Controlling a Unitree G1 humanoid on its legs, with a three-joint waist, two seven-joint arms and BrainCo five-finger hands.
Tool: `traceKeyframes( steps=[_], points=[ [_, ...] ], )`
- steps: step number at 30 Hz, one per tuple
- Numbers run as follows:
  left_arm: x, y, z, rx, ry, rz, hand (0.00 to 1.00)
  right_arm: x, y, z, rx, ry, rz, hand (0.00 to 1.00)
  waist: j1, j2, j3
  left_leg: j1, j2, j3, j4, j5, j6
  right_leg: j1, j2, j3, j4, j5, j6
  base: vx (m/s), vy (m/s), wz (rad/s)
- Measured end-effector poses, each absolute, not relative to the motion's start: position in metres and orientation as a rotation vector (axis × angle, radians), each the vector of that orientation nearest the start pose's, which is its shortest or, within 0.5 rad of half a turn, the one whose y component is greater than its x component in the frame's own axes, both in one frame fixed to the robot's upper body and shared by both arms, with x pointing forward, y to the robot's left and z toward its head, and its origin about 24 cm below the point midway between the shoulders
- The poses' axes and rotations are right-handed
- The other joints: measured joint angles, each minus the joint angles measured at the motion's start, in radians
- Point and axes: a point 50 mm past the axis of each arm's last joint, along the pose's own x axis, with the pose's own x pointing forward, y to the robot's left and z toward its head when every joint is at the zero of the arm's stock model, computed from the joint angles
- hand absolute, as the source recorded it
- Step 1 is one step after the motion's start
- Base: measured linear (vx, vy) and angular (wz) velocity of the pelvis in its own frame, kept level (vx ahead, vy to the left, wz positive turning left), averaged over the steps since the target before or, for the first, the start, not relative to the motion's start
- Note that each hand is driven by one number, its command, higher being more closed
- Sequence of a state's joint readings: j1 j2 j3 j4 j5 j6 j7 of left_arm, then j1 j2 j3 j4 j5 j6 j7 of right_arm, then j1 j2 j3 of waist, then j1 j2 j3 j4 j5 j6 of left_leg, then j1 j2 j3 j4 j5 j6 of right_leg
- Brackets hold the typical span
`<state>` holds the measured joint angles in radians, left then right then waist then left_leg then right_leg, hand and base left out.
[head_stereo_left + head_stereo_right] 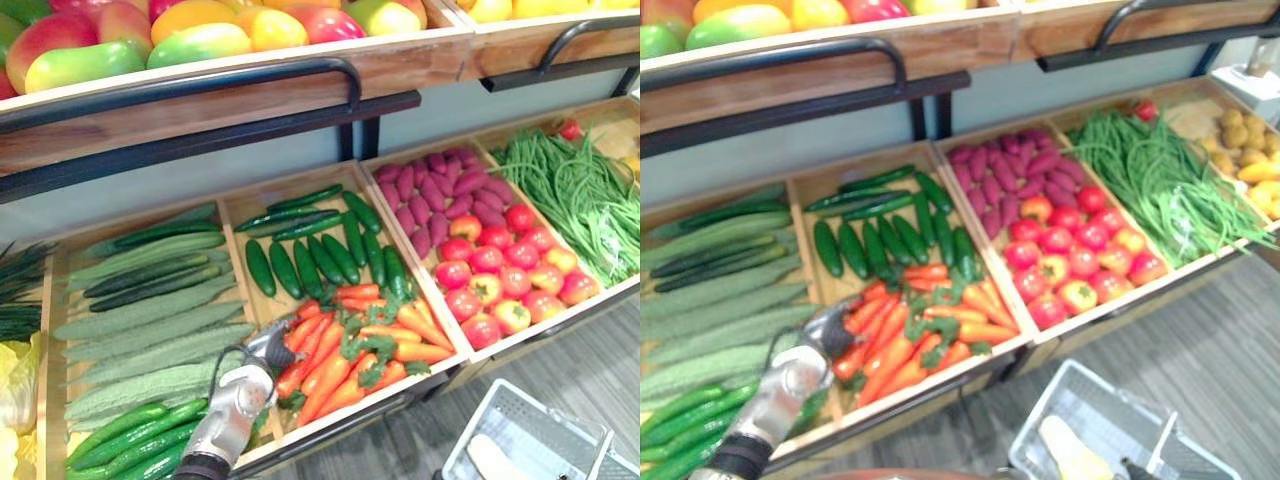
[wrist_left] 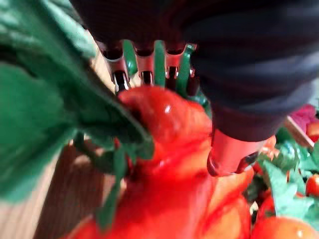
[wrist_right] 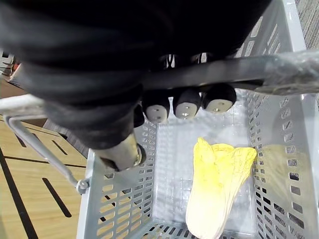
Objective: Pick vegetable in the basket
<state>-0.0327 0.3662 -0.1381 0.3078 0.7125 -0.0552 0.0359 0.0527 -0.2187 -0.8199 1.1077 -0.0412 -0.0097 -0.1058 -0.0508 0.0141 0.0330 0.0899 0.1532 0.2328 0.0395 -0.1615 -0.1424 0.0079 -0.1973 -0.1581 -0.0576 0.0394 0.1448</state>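
- left hand (image 1: 268,348) sits at the near-left edge of the carrots (image 1: 370,345), in the middle crate (image 1: 238,240), in front of the dark cucumbers (image 1: 300,265)
- its fingers (image 2: 144,64) and thumb (image 2: 229,154) stand open over the carrots
- right hand (image 3: 187,105) is wrapped round the handle (image 3: 249,72) of the grey basket (image 3: 122,199)
- a yellow cabbage (image 3: 217,181) lies in the basket

A tiered display stand of pale wood (image 1: 420,60) stands ahead, and a curved black metal rail (image 1: 200,82) runs along the front plank of its upper tier. Behind the lower tier is a pale grey-blue back panel (image 1: 440,115). Thin wooden dividers split that tier into slanted bins behind a wooden front lip (image 1: 560,320). Below is an evenly lit grey wood-plank floor (image 1: 590,370).
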Motion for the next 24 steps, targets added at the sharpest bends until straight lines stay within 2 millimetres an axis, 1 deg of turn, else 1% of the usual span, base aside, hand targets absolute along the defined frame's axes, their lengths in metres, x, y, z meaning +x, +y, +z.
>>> traceKeyframes(
  steps=[1,3,5,9,11,13,17,22,23,24],
  points=[
    [0.249,0.208,-0.006,1.095,0.179,-0.180,1.00,0.053,-0.319,-0.135,0.160,1.022,-0.935,1.00,0.000,0.001,0.000,0.002,0.000,0.000,0.000,-0.001,0.001,0.001,0.000,0.000,0.003,-0.002,-0.003,0.00,0.000,0.00],
    [0.250,0.212,0.009,1.099,0.128,-0.139,1.00,0.053,-0.319,-0.135,0.160,1.022,-0.934,1.00,0.001,0.001,-0.001,0.004,0.000,0.000,0.000,-0.001,0.002,0.001,-0.001,0.000,0.008,-0.002,-0.003,0.00,0.000,0.00],
    [0.247,0.213,0.015,1.112,0.103,-0.136,1.00,0.051,-0.319,-0.135,0.158,1.023,-0.935,1.00,0.002,0.002,-0.001,0.006,0.000,0.000,0.000,-0.001,0.002,0.002,-0.001,0.000,0.008,-0.002,-0.003,0.00,0.000,0.00],
    [0.242,0.209,0.020,1.109,0.072,-0.140,1.00,0.048,-0.322,-0.134,0.153,1.017,-0.947,1.00,0.011,0.006,-0.003,0.012,0.001,0.003,0.000,-0.001,0.002,0.005,-0.001,0.001,0.008,-0.002,-0.003,0.00,0.000,0.00],
    [0.240,0.207,0.023,1.106,0.050,-0.146,1.00,0.042,-0.324,-0.132,0.142,1.018,-0.956,1.00,0.023,0.009,-0.006,0.020,0.002,0.005,-0.001,-0.001,0.002,0.016,0.000,0.001,0.007,-0.002,-0.003,0.00,0.000,0.00],
    [0.240,0.205,0.029,1.104,0.016,-0.143,1.00,0.040,-0.324,-0.133,0.141,1.021,-0.957,1.00,0.027,0.011,-0.007,0.019,0.002,0.004,-0.001,-0.001,0.002,0.014,-0.001,0.000,0.007,-0.002,-0.003,0.00,0.000,0.00],
    [0.235,0.203,0.030,1.099,0.007,-0.149,1.00,0.040,-0.324,-0.132,0.140,1.020,-0.957,1.00,0.027,0.017,-0.013,0.019,0.003,0.004,-0.001,-0.001,0.002,0.015,0.001,0.000,0.005,-0.002,-0.003,0.00,0.000,0.00],
    [0.235,0.204,0.031,1.064,0.007,-0.141,1.00,0.039,-0.324,-0.132,0.139,1.021,-0.958,1.00,0.027,0.018,-0.017,0.020,0.004,0.004,-0.002,-0.001,0.002,0.016,0.001,-0.001,0.003,-0.001,-0.002,0.00,0.000,0.00],
    [0.236,0.204,0.032,1.062,0.004,-0.138,0.00,0.039,-0.324,-0.132,0.139,1.021,-0.958,1.00,0.028,0.017,-0.017,0.020,0.003,0.004,-0.003,-0.001,0.002,0.016,0.001,-0.002,0.002,-0.001,-0.001,0.00,0.000,0.00],
    [0.236,0.204,0.032,1.062,0.005,-0.137,0.00,0.039,-0.324,-0.132,0.139,1.022,-0.958,1.00,0.028,0.017,-0.017,0.020,0.003,0.004,-0.003,-0.001,0.002,0.017,0.001,-0.003,0.000,0.000,0.000,0.00,0.000,0.00]
  ],
)
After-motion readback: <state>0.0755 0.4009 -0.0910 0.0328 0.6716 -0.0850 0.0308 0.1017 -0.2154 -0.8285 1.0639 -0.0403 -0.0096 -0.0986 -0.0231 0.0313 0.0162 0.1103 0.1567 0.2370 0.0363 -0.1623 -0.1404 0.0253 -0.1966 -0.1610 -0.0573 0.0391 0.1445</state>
